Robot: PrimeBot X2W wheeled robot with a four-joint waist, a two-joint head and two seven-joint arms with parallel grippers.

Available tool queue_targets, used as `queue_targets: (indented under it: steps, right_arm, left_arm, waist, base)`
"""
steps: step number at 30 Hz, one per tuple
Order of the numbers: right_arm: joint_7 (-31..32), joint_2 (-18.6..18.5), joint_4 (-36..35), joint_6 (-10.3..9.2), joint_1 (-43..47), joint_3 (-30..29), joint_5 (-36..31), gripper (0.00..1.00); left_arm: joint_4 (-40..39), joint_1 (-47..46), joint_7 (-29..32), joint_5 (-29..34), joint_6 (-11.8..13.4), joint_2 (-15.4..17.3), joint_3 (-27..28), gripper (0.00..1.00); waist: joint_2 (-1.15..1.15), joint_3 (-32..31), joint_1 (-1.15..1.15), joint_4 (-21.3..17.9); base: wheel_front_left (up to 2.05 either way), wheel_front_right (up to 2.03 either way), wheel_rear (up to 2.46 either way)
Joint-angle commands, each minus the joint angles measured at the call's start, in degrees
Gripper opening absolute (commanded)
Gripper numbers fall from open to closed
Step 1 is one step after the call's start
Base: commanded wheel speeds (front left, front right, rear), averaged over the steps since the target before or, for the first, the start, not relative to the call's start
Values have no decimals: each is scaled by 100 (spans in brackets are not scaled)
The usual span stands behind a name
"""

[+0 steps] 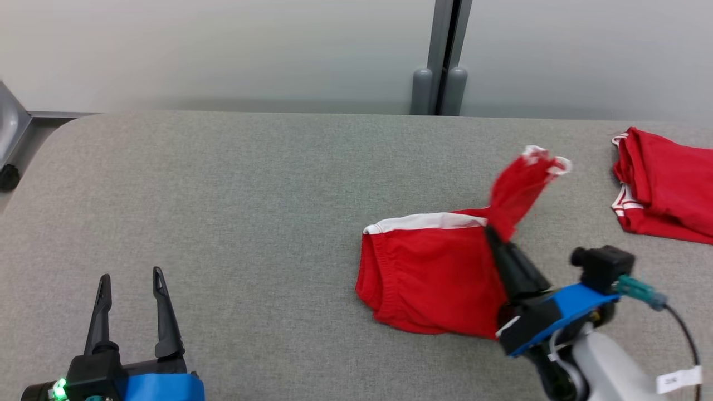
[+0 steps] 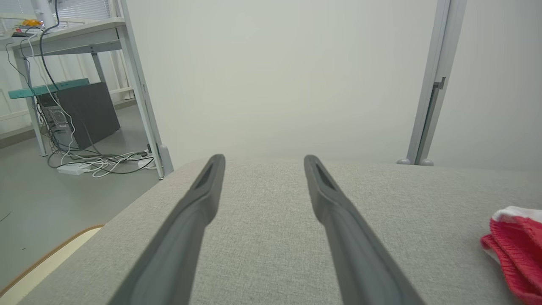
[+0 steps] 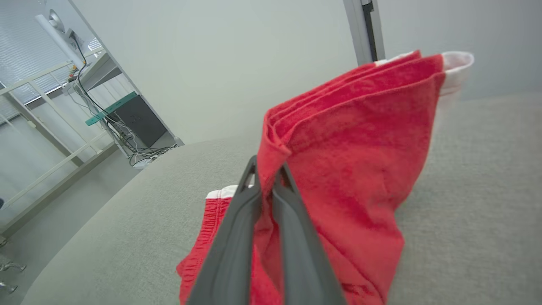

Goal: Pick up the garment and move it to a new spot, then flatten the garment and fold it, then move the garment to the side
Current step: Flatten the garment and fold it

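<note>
Clenching right gripper (image 1: 493,234) jaws on a bunched fold of the red shorts (image 1: 429,273), holding that fold raised off the tabletop (image 1: 223,195), its white-trimmed end sticking up toward the far edge. Leaving the rest of the shorts lying on the right half of the tabletop, white band facing the far edge, gathered red side facing the left edge. Holding left gripper (image 1: 131,278) jaws spread wide, gripping nothing, hovering over the near-left corner, fingers pointing at the far edge, well apart from the shorts. Noting a second red garment (image 1: 668,189) with white trim lying at the right edge toward the far-right corner, apart from the shorts. Seeing a desk (image 2: 63,38), a computer tower (image 2: 84,110) and loose cables (image 2: 97,163) on the floor beyond the left edge.
</note>
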Motion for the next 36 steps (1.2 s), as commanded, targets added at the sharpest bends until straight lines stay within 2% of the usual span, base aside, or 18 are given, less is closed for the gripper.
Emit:
queue_targets:
  steps: [1, 5, 12, 13, 14, 15, 21, 27, 28, 29, 30, 36]
  right_arm:
    - [141, 146, -167, 3, 132, 171, -135, 0]
    - [330, 405, -268, 3, 121, 562, -410, 0]
    - [374, 795, 453, 3, 79, 1099, -459, 0]
    - [329, 828, 554, 3, 74, 1185, -427, 25]
    - [281, 855, 630, 3, 66, 1286, -398, 75]
    - [226, 860, 710, 3, 56, 1344, -374, 100]
    - [-189, 555, 616, 3, -77, 1425, -548, 100]
    - [-262, 278, 437, 2, -78, 676, -786, 100]
    - [-263, 277, 493, 3, -84, 564, -841, 85]
    - [-263, 291, 555, 3, -101, 461, -898, 11]
    - [-265, 315, 637, 3, -120, 363, -952, 0]
    - [-269, 565, 1145, 3, -222, 177, -1325, 0]
  left_arm:
    - [-2, -57, -13, -19, -1, -8, -11, 100]
    - [24, -124, -14, -70, -13, -7, -52, 100]
    - [111, -204, -14, -140, -15, -7, -177, 100]
    - [121, -205, -14, -140, -14, -7, -179, 100]
    - [131, -201, -14, -138, -12, -8, -181, 100]
    - [137, -192, -14, -119, -4, -8, -180, 100]
    - [142, -74, -14, -103, 4, -9, -143, 100]
    - [118, -61, -13, -112, -17, -8, -153, 100]
    - [122, -72, -13, -113, -25, -9, -169, 100]
    - [128, -86, -14, -117, -29, -8, -182, 100]
    - [131, -99, -13, -117, -34, -8, -189, 100]
    - [151, -172, -14, -107, -44, -8, -216, 100]
  waist:
    - [0, 0, 0, 40]
    - [0, 40, 0, 151]
    - [0, 106, 0, 348]
    - [0, 100, 0, 370]
    - [0, 94, 0, 383]
    - [0, 85, 0, 392]
    - [0, 10, 0, 368]
    - [0, -17, 0, 326]
    - [0, -18, 0, 335]
    - [0, -17, 0, 346]
    - [0, -14, 0, 355]
    - [0, 19, 0, 416]
  base:
    - [0, 0, 0]
    - [0, 0, 0]
    - [0, 0, 0]
    - [0, 0, 0]
    - [0, 0, 0]
    - [0, 0, 0]
    - [0, 0, 0]
    - [0, 0, 0]
    - [0, 0, 0]
    - [0, 0, 0]
    - [0, 0, 0]
    - [0, 0, 0]
